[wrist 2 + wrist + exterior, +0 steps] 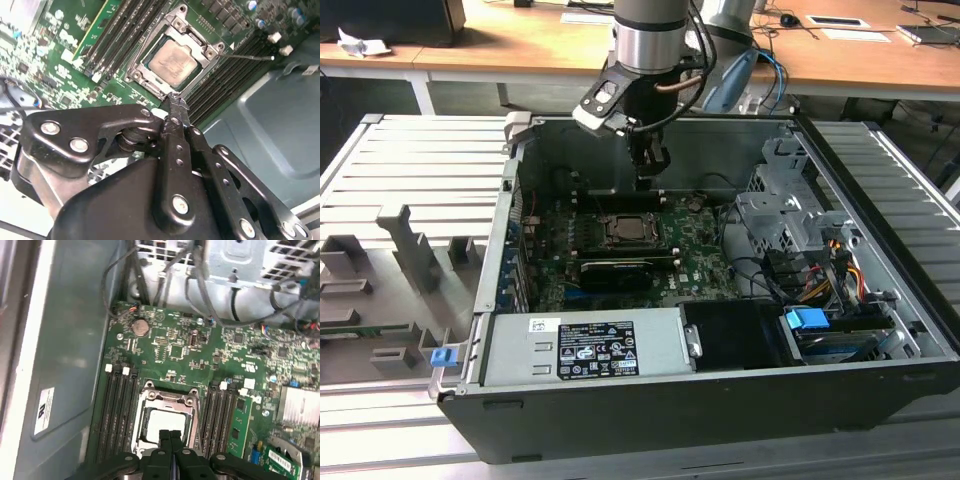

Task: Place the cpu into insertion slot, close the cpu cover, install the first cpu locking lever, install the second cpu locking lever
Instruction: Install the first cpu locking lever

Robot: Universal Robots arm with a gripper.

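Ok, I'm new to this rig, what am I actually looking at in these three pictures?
The exterior view looks down into an open computer case, with one robot arm reaching in from above. Both wrist views come from cameras riding on that arm, looking past its black hand at the green circuit board. The silvery cpu lies in the insertion slot, framed by the cpu cover. The hand is shut, holding nothing that shows, its tip close by the slot's edge. A thin metal lever sticks out beside the slot.
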